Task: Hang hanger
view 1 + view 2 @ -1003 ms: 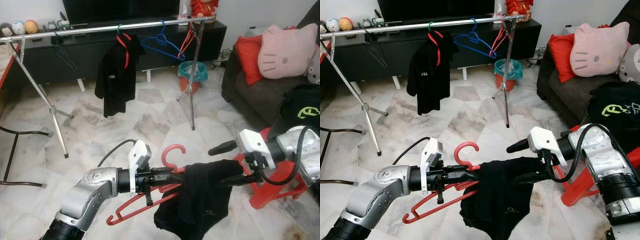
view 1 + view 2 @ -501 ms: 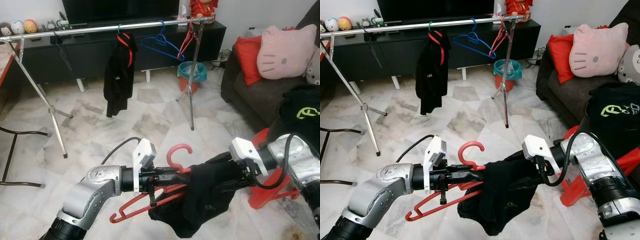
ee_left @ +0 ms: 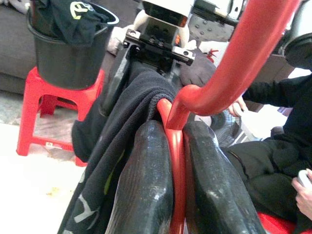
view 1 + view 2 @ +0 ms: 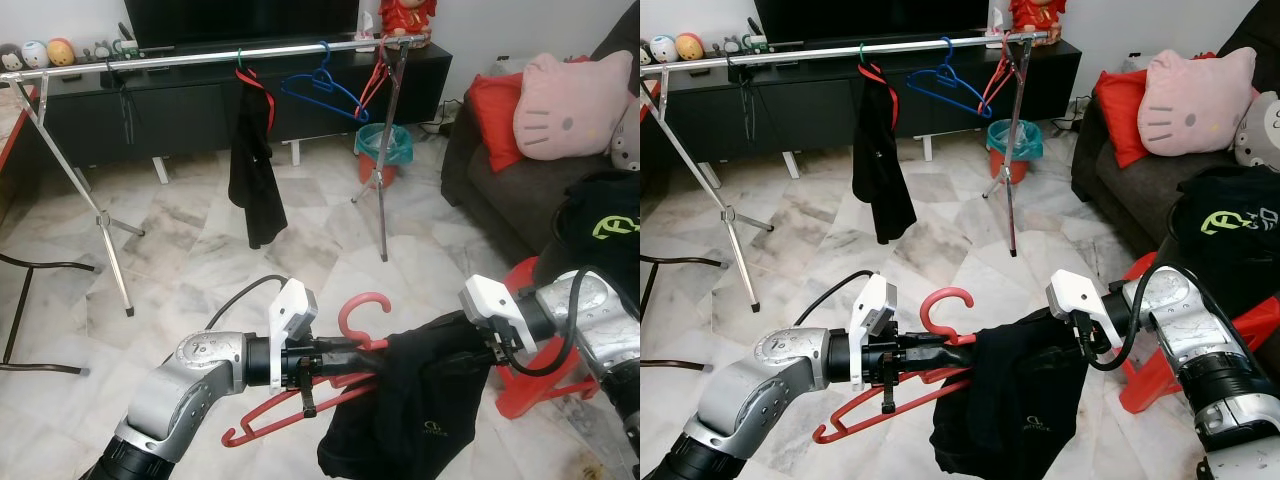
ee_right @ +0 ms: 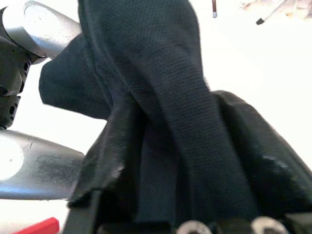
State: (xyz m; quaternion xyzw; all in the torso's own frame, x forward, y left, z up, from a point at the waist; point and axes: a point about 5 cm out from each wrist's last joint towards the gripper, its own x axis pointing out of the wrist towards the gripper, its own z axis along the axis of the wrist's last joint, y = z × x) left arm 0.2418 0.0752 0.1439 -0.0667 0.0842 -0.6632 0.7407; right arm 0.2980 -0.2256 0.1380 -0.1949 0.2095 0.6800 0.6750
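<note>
My left gripper (image 4: 343, 359) is shut on the neck of a red hanger (image 4: 363, 304); in the left wrist view its two pads (image 3: 146, 180) squeeze the red stem (image 3: 176, 146). A black garment (image 4: 400, 410) is draped over the hanger's right side and hangs down. My right gripper (image 4: 462, 352) is open around that garment's upper edge, its fingers buried in the cloth (image 5: 161, 73). Far behind runs the silver rail (image 4: 200, 57) of a clothes rack, carrying a black shirt (image 4: 255, 165), a blue hanger (image 4: 320, 88) and red hangers (image 4: 376, 75).
The rack's legs (image 4: 110, 250) stand on marble floor. A teal bin (image 4: 385, 145) sits by the black TV cabinet. At right are a sofa with a pink cushion (image 4: 570, 100) and a red stool (image 4: 545, 375) bearing a black bucket (image 3: 68, 58). A seated person (image 3: 287, 122) is behind me.
My right gripper stayed open, moved around the garment and drew closer to the left one. The cloth now hangs lower. The shirt on the rail has swung edge-on.
</note>
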